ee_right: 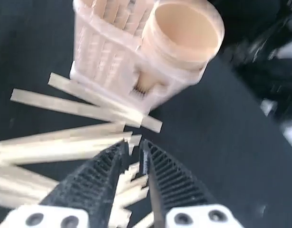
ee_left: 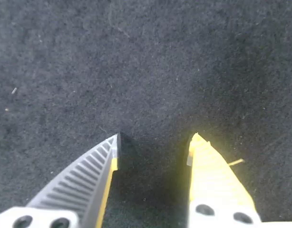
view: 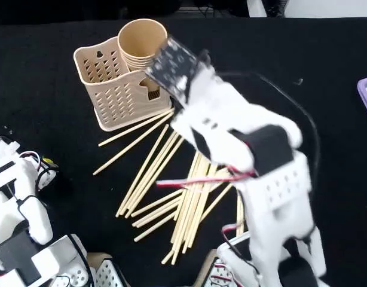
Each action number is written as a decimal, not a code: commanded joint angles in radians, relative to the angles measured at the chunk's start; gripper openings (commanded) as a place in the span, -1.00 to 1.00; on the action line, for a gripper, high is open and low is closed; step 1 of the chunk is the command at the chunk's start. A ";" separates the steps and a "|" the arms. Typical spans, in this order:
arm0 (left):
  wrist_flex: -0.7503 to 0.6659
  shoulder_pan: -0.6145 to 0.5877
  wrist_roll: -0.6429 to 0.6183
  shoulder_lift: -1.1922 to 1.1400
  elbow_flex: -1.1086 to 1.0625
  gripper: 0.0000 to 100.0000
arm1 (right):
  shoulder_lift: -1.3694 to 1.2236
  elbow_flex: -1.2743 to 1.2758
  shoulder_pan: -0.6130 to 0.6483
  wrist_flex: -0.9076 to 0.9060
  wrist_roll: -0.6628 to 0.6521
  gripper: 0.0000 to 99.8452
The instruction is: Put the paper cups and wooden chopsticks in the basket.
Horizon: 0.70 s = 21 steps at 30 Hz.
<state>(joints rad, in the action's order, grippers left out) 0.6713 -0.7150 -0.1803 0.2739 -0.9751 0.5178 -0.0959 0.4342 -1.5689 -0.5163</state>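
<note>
right gripper jaws are only a crack apart with nothing clearly pinched, tips right over the chopsticks lying at the basket's foot. sticks look light, stiff and slidey, so i'd pinch one mid-length. paper cups already sit stacked in the basket. left gripper gapes wide over bare cloth, well away from the basket.

I get soft, even light on the table. The right arm glares; the basket casts hardly any shadow.
</note>
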 commanded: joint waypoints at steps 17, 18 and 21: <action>0.000 -0.018 -0.003 0.000 0.042 -0.52 | -0.067 1.018 -0.183 0.624 0.557 -0.55; 0.000 -0.018 -0.003 0.000 0.042 -0.52 | -0.082 1.018 -0.181 0.637 0.574 -0.56; 0.000 -0.018 -0.003 0.000 0.042 -0.52 | -0.133 1.007 -0.184 0.657 0.598 -0.61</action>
<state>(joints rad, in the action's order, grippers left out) 0.6713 -0.7150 -0.1803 0.2739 -0.9751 0.4135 0.9229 0.2639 -0.9490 0.0499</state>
